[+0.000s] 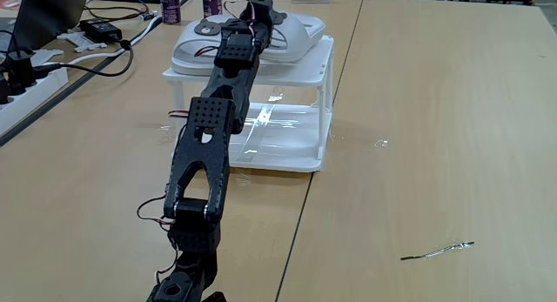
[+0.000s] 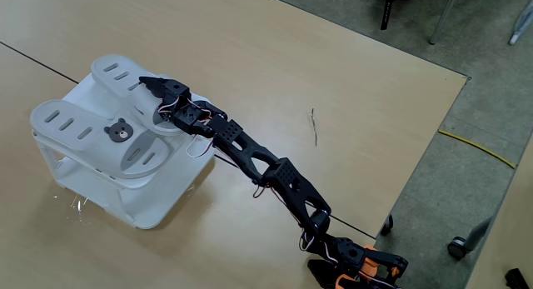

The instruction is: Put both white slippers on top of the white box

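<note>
Arm base sits at the near table edge in a fixed view; the black arm [image 1: 213, 145] stretches away over the white box [image 1: 287, 154]. The wood table [image 1: 435, 119] is bare to the right of the box apart from a thin wire [image 1: 439, 249]; cables and a power strip [image 1: 26, 76] lie at left. Both white slippers [image 2: 117, 131] lie side by side on the box top, one bear badge [image 2: 120, 132] visible. The gripper [image 2: 154, 87] rests over the far slipper's strap; how wide its fingers are parted cannot be made out, nor any grasp.
</note>
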